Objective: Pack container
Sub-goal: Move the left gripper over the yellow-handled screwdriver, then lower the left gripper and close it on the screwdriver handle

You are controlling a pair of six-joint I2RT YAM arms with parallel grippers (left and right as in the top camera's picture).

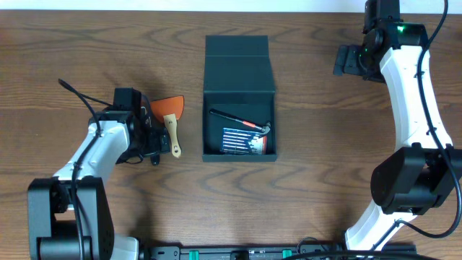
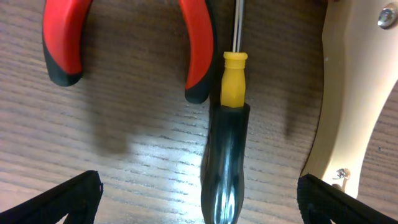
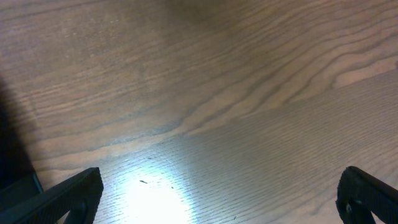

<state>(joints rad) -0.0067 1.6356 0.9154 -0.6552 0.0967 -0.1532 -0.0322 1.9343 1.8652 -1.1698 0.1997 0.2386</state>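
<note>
The dark teal container [image 1: 239,76] stands open at the table's middle, its flap lid folded back. Inside lie a small hammer with a red-and-black handle [image 1: 242,121] and a blue-striped pack [image 1: 238,140]. My left gripper [image 1: 148,137] is open, low over the table left of the container. In the left wrist view its fingers [image 2: 202,199] straddle a screwdriver with a black-and-yellow handle [image 2: 225,155]. Red-handled pliers [image 2: 198,50] lie just beyond. A wooden-handled scraper [image 1: 172,128] with an orange blade lies to the right; its handle shows in the left wrist view [image 2: 354,93]. My right gripper [image 3: 217,193] is open over bare wood.
The right arm [image 1: 404,65] reaches to the far right corner of the wooden table [image 1: 325,144]. Cables [image 1: 76,94] trail by the left arm.
</note>
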